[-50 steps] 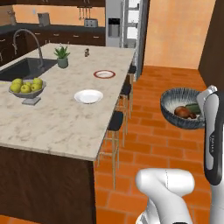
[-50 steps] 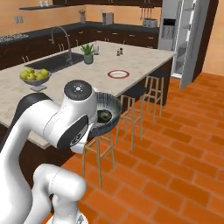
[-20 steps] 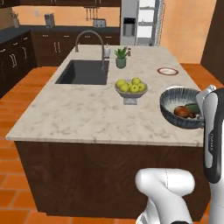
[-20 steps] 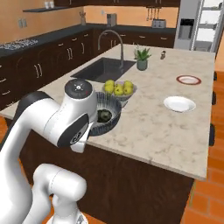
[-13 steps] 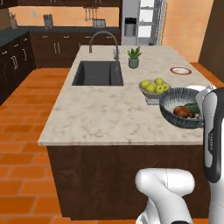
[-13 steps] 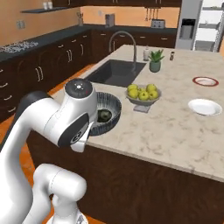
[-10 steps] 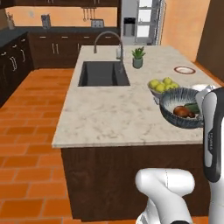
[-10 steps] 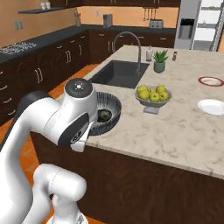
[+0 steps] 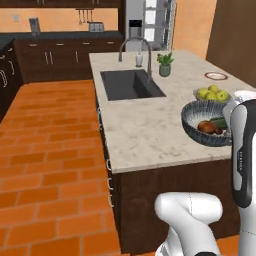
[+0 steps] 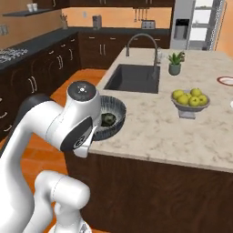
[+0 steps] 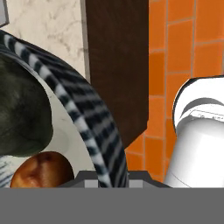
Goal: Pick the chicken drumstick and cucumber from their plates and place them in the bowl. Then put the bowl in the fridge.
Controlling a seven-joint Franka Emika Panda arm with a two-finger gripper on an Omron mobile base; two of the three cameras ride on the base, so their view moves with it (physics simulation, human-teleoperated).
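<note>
Two foods sit in the bowl (image 9: 205, 125): the chicken drumstick (image 9: 209, 127) shows its reddish-brown side, and the cucumber (image 9: 219, 122) is half hidden behind the white arm's upright forearm at the right of the left base view. From the other side the arm's big rounded joint covers most of the bowl, leaving its ribbed rim and a dark green lump inside. The bowl hangs at the near corner of the desk (image 9: 145, 125), its rim out past the edge; whether its base touches the top I cannot tell. The finger tips show just above the hand view's bottom band, and they are shut tight on the bowl's striped rim (image 11: 94, 135), which runs straight down to them. Beyond on the desk stand a footed bowl of yellow-green fruit (image 9: 212, 94), a small potted plant (image 9: 164, 64), the sink (image 9: 131, 84) with its tap, and a red-rimmed plate (image 9: 216, 76). Far back, the fridge (image 9: 149, 24) stands with white shelves showing
</note>
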